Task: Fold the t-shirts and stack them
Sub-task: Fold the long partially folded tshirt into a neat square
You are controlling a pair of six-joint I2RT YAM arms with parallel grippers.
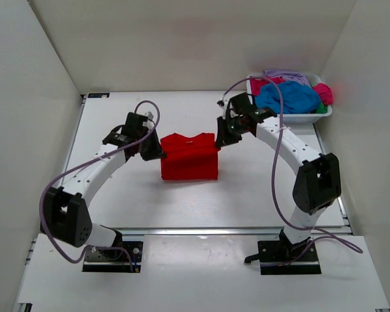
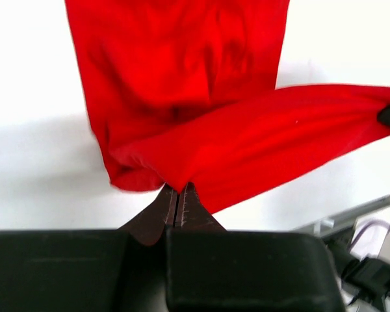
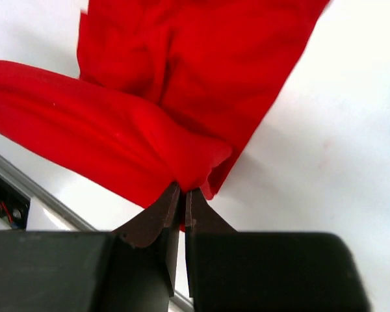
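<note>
1. Here, the left jaws were clamped shut on one edge of the red t-shirt (image 1: 189,161).
2. The right jaws pinched its opposite edge.
3. The held fold stretched between them; the rest lay on the counter (image 1: 247,195) beyond.

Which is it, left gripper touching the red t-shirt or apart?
Touching. Left wrist view: the left gripper is shut, pinching a fold of the red t-shirt.

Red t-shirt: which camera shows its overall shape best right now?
Top external: the whole red t-shirt is in view on the table, with an arm at each side. Left wrist shows only a close-up of cloth pinched in the left gripper; right wrist shows the same for the right gripper.
</note>
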